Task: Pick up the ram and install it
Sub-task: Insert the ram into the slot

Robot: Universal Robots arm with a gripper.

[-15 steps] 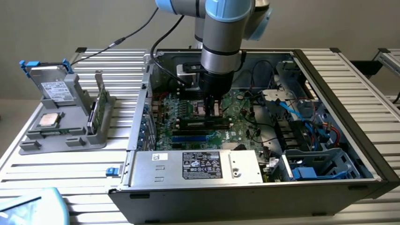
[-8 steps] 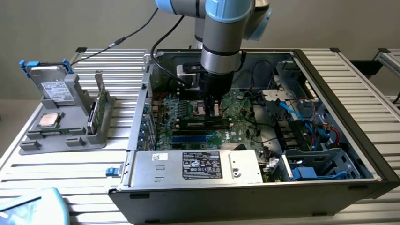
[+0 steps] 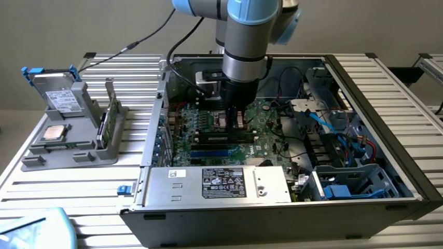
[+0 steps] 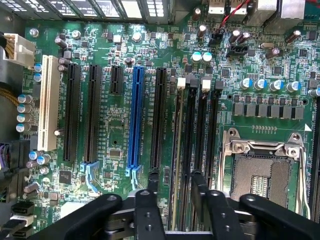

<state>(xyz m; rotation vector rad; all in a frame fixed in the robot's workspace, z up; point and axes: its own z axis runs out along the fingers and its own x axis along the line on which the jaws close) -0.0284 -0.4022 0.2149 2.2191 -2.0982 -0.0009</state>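
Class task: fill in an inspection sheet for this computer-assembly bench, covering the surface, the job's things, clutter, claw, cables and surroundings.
surface: slatted table carrying an open computer case.
job's things: ram appears to stand edge-on in a memory slot of the green board; whether it is fully seated cannot be told.
clutter: grey holder at the exterior view's left, with a drive, a square chip and another green stick.
claw: claw open, its fingers either side of that slot.
cables: black cable leading off the arm; blue wires inside the case.
surroundings: plain wall.
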